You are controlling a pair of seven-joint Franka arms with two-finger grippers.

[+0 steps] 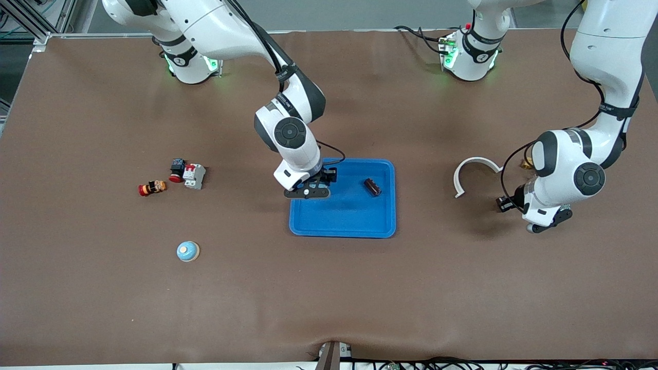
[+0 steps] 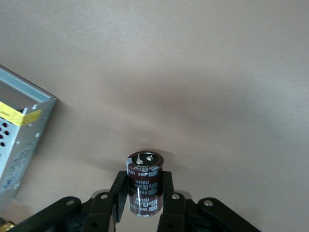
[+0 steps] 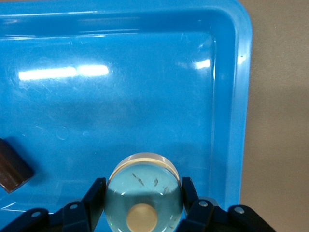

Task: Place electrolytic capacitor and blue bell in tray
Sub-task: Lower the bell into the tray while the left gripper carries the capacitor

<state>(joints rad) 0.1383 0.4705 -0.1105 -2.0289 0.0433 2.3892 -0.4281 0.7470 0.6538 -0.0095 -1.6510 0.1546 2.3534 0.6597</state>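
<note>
Holding a blue bell [image 3: 144, 193], the right gripper [image 1: 307, 192] hangs over the tray [image 1: 349, 226], at the edge toward the right arm's end of the counter [image 1: 329, 298]. Jaws are clamped on the bell's two sides, with its cream button facing the wrist camera. In the front view the bell is almost fully hidden under the wrist.

A dark cylinder [image 1: 372, 187] already lies on its side in the tray, well clear of the right jaws toward the left arm's end. The right wrist view cuts it off at the frame edge [image 3: 12, 169].

The left gripper [image 1: 547, 220] is out over bare counter at the left arm's end. Its jaws are closed on a capacitor [image 2: 144, 184], a dark brown can with white print, held between the fingers [image 2: 118, 191] with its top sticking out past the tips. The front view doesn't show the capacitor.

A grey perforated metal box [image 2: 19, 140] with a yellow label sits off to one side of the left jaws, cut off by the frame.

A white curved piece [image 1: 473, 172] lies between the tray and the left gripper.

A second blue bell [image 1: 187, 251] and a cluster of small red, black and white parts [image 1: 180, 174] sit toward the right arm's end, well apart from either set of jaws.
</note>
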